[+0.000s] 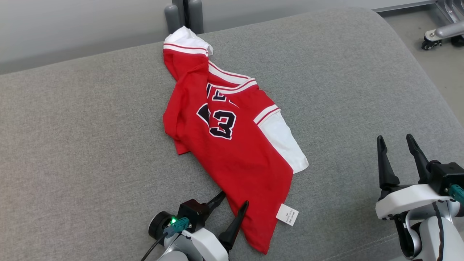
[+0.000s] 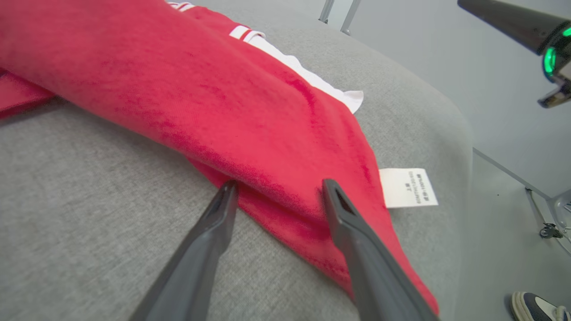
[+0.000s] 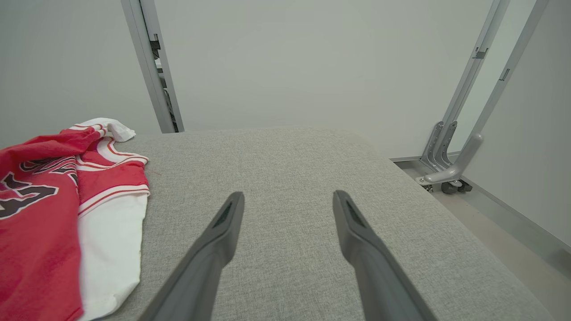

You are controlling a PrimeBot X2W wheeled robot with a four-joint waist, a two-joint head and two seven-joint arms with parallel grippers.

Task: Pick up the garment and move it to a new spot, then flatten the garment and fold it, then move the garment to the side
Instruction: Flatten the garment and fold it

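The garment point(image 1: 232, 145) is a red jersey with white sleeves and a dark number, lying crumpled on the grey cushion point(image 1: 90, 145). Its white care tag point(image 1: 287, 214) sticks out near the hem. My left gripper point(image 1: 233, 200) is open at the jersey's lower hem, one finger on each side of the red edge; in the left wrist view the hem fold point(image 2: 276, 191) lies between the fingertips point(image 2: 229, 189). My right gripper point(image 1: 396, 140) stands open over bare cushion to the right of the jersey. The right wrist view has the jersey point(image 3: 40, 214) at its left.
The cushion's right edge drops to a pale floor point(image 1: 442, 61) with a wheeled metal frame point(image 1: 440, 34). Grey posts point(image 1: 185, 14) stand behind the cushion. A shoe point(image 2: 537, 307) is on the floor in the left wrist view. A metal frame leg point(image 3: 450, 165) stands by the wall.
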